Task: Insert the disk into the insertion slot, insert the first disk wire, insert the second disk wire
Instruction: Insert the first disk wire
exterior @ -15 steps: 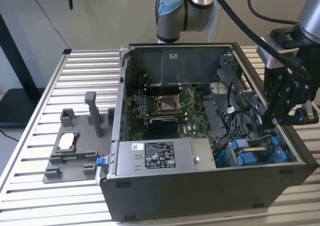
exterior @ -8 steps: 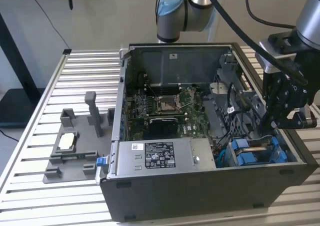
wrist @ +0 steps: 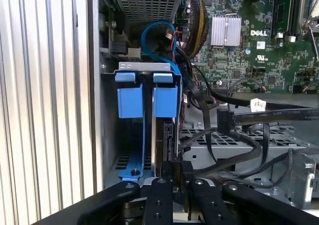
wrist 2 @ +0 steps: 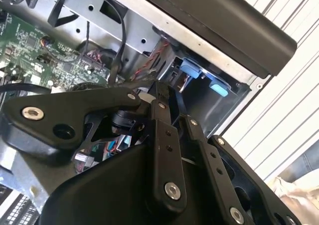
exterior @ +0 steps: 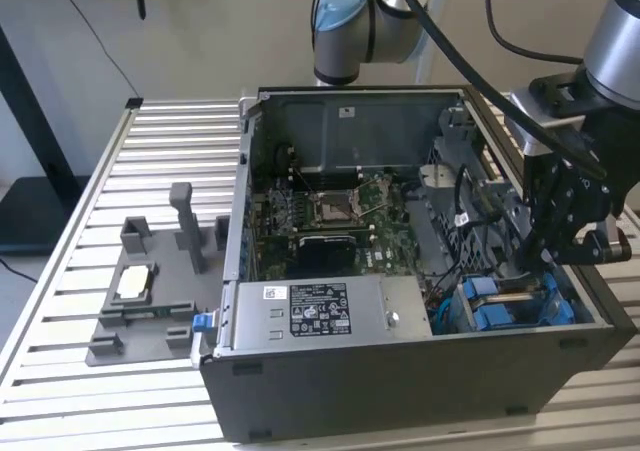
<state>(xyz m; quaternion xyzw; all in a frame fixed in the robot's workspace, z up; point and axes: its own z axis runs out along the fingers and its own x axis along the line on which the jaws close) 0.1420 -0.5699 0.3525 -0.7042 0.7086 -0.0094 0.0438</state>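
Open computer case point(exterior: 400, 391) lay on its side on the slatted table point(exterior: 60, 371), presumably so the arm could work into it from above. Gripper point(exterior: 556, 256) hung low inside the case at the exterior view's right, right over the insertion slot point(exterior: 520, 316). In the first wrist view the slot point(wrist: 124, 160) showed as a grey cage with two blue clips point(wrist: 128, 93) at its far end. What I took for the disk point(wrist: 162, 145) stood on edge inside it, a dark slab beside a thin blue carrier rail point(wrist: 143, 150). By that, the disk looked seated and the first step done. The gripper point(wrist: 177, 169) sat at the near end of the disk, touching or just off it, with something dark at its tip. I could not tell whether it was clamped on a connector, on the disk itself, or on nothing. Black cables point(wrist: 234, 145) looped close beside the cage toward that same end, one flat lead carrying a white tag point(wrist: 256, 105). That placement fits wire work at the drive's connector edge, though no plug could be made out. The second wrist view showed the gripper point(wrist 2: 167, 93) aimed into the same corner, blue clips point(wrist 2: 192, 68) just beyond. The silver power-supply box point(exterior: 320, 316) and motherboard point(exterior: 330, 211) lay well clear of the arm. The grey stand point(exterior: 150, 301) sat outside the case at the exterior view's left.
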